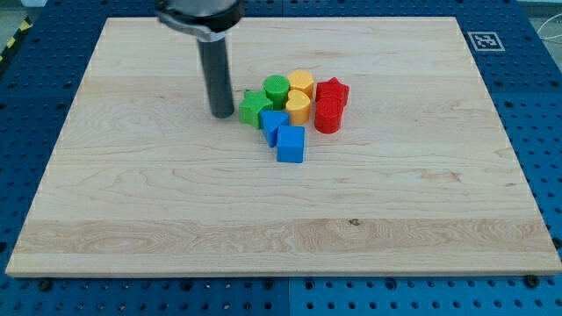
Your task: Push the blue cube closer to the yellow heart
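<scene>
The blue cube sits at the lower edge of a tight cluster near the board's middle. The yellow heart is just above it, with a second blue block between them at the left, touching the cube. My tip rests on the board to the left of the cluster, just left of the green star and up-left of the blue cube, a small gap from the star.
The cluster also holds a green cylinder, a yellow block, a red star and a red cylinder. The wooden board lies on a blue perforated table; a marker tag sits off its top right corner.
</scene>
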Available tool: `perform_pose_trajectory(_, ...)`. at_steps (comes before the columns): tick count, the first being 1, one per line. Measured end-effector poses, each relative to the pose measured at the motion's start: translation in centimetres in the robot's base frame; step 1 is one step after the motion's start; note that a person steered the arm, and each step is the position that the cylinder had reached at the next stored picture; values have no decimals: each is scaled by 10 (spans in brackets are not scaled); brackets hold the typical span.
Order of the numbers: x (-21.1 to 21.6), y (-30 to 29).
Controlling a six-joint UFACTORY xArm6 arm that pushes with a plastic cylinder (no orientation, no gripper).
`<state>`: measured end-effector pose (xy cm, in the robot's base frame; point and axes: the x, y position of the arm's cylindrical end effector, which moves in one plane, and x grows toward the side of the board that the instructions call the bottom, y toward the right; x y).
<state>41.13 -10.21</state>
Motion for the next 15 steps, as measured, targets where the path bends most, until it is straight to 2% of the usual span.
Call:
perform_pose_trajectory(1,32,-16)
perform_pose_trajectory(2,82,11)
perform_pose_trajectory(3,94,45)
perform_pose_trajectory(6,82,120)
perform_pose_trajectory(11,74,127)
perform_pose_trajectory(13,80,174)
perform_pose_trajectory(15,71,164)
